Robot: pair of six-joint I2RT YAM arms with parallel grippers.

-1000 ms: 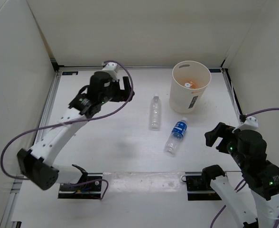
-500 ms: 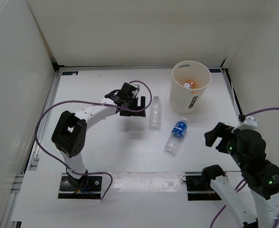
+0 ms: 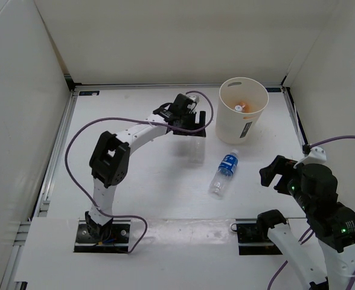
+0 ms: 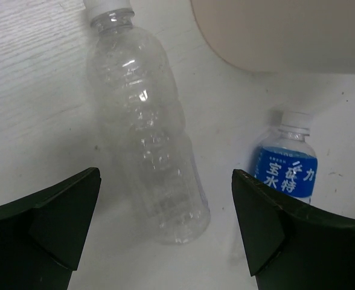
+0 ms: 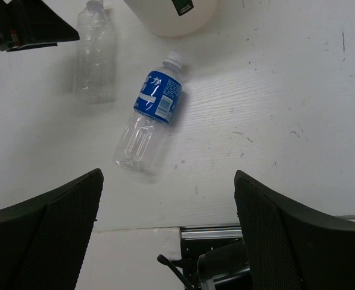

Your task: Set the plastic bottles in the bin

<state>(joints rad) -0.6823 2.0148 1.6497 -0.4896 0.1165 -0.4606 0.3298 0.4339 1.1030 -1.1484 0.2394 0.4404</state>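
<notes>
Top external view, and nearest the arm bases the right tool hung over the right side of the surface, fingers spread wide, nothing between them. From the right wrist the same story: both dark fingers stood far apart, with only white surface, its edge and part of a black arm mount in the gap.

A little farther out lay the blue-label bottle, flat on its side near the middle, its white cap pointing up toward the bin. It was well apart from the right tool and touched nothing.

Farther again lay the clear bottle, also on its side, white cap pointing away, just beside the blue-label bottle but not touching it. The left arm reached out long across the surface, and the left tool hovered right above that clear bottle. In the left wrist view its fingers stood spread wide, one on each side of the bottle's lower body, gripping nothing.

At the far end stood the bin, upright, with a dark label on its side, just right of the left tool. Down inside it the orange bottle showed, with a white cap beside it, too small to tell more.
</notes>
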